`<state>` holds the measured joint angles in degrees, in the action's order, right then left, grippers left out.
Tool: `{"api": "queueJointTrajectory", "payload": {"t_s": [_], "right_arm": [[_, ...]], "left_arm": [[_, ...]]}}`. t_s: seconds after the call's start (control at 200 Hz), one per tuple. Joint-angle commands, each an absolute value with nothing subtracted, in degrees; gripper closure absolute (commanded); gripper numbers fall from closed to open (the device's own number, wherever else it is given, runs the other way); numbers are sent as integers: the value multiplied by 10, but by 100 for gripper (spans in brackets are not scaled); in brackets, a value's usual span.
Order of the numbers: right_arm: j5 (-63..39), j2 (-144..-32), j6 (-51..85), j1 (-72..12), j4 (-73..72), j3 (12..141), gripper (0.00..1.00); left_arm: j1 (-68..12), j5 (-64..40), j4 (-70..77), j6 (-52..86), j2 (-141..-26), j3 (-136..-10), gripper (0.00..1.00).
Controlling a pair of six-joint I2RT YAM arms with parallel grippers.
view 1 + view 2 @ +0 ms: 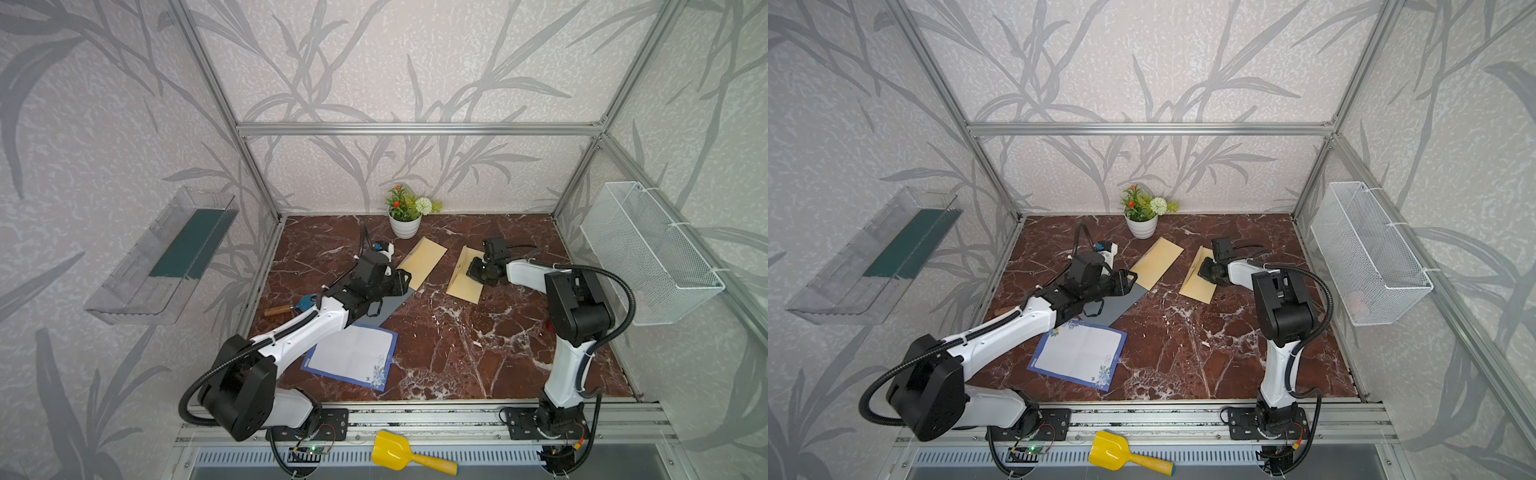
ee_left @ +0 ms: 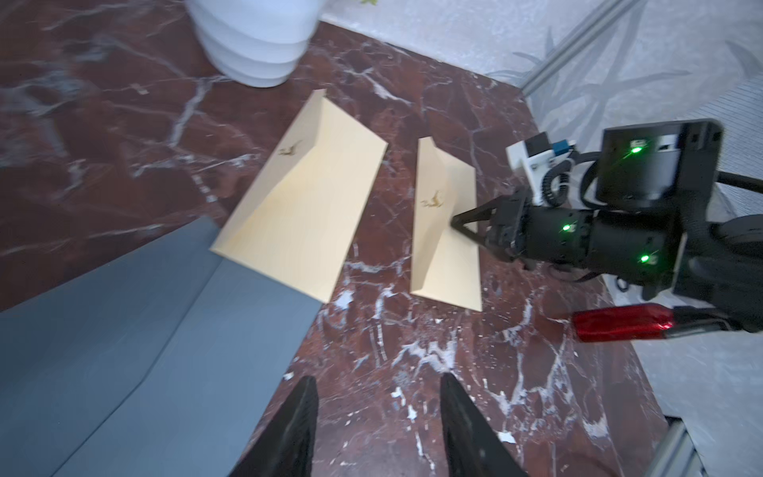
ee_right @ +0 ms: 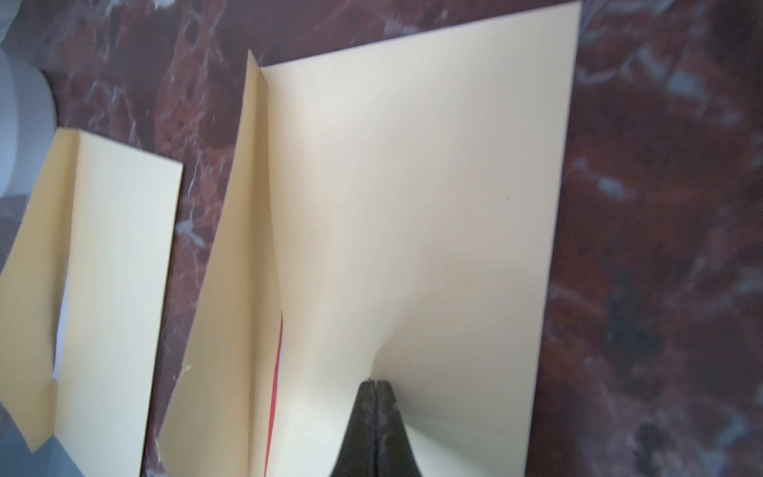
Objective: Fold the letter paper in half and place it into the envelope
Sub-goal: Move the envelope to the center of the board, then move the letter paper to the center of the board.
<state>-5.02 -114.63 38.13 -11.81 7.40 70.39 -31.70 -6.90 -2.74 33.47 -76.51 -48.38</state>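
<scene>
now, left claw half-wide, high over the table; right claw outstretched, tight on envelope

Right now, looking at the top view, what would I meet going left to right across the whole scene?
Clear wall tray, wooden-handled tool, letter paper, tan envelope, second tan envelope at the right claw, wire basket.

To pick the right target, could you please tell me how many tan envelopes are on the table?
2. One envelope lies near the plant pot, its near end on a grey sheet; the other envelope is beside it, pinched by the right fingers. None seems hidden.
</scene>
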Motion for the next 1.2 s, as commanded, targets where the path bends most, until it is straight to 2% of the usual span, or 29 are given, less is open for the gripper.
{"api": "queueJointTrajectory", "payload": {"t_s": [0.0, 0.18, 0.29, 0.46, 0.53, 0.605, 0.845, 1.195], "right_arm": [[-29, -1191, 387, -105, 151, 760, 96], [-46, -1261, 369, -87, 204, 889, 92], [-110, -1238, 344, -78, 174, 903, 87], [-187, -1124, 305, -94, 132, 864, 53], [-207, -1074, 283, -109, 107, 820, 34], [-214, -1028, 273, -124, 95, 782, 24], [-235, -938, 284, -142, 65, 670, 14], [-197, -856, 301, -143, 51, 577, 9]], "left_arm": [[-298, -24, -81, 353, -707, -424, 49], [-291, -8, -123, 379, -627, -350, 46], [-291, -13, -136, 402, -584, -303, 43], [-291, -25, -146, 432, -505, -236, 35], [-291, -36, -141, 442, -482, -215, 34], [-292, -56, -136, 445, -470, -202, 33], [-303, -161, -79, 444, -538, -196, 32], [-397, -121, -26, 481, -634, -197, 32]]}}
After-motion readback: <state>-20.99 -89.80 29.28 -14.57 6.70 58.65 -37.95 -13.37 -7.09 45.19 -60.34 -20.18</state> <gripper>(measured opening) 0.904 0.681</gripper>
